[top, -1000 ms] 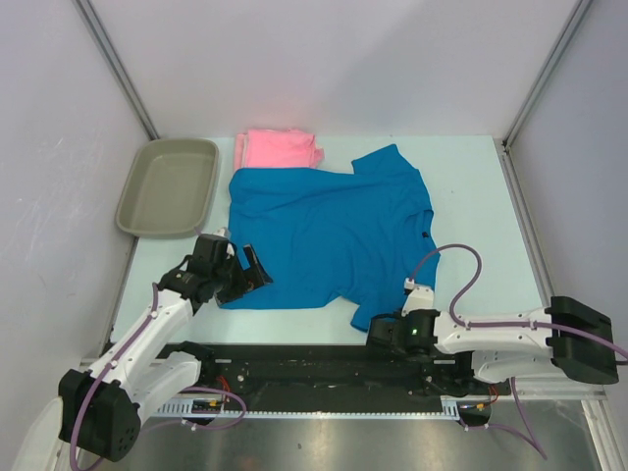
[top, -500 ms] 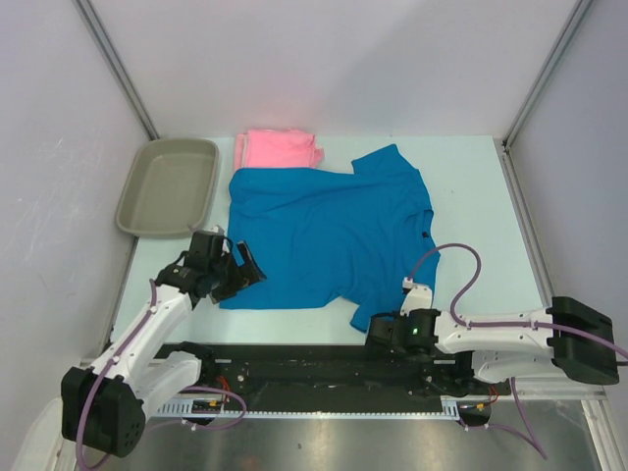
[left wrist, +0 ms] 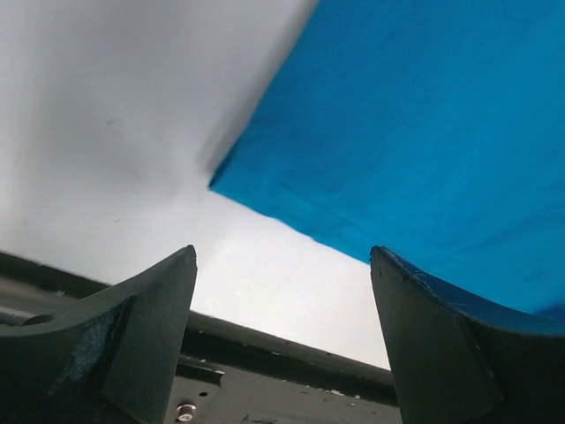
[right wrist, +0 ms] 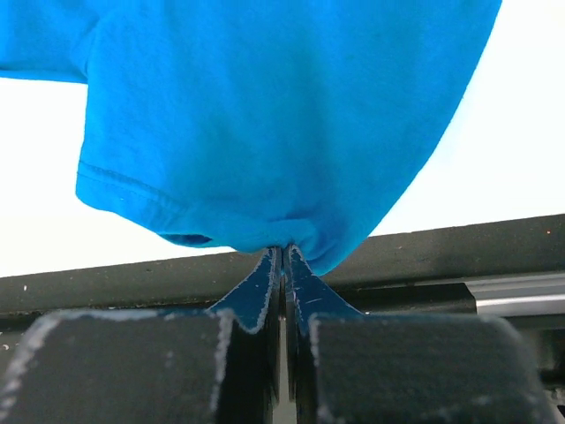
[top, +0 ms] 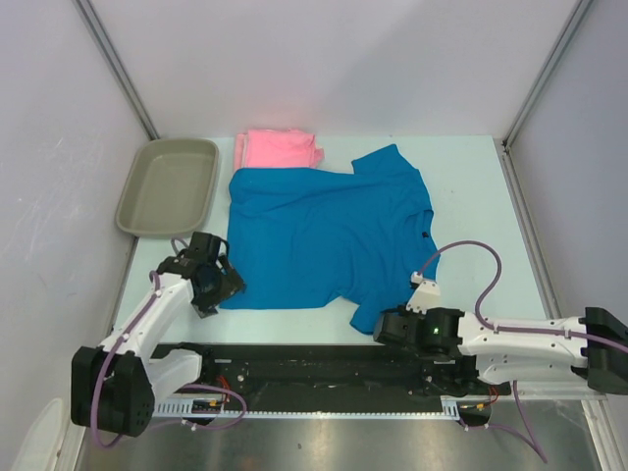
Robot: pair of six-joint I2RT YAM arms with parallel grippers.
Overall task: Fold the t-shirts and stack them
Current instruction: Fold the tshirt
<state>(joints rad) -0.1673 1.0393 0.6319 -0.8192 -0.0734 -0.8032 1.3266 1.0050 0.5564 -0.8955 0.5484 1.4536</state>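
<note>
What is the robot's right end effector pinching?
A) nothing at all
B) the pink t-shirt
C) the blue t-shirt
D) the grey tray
C: in the right wrist view, the right end effector has its jaws pressed together on a bunched bit of the blue t-shirt, near its hem.
</note>
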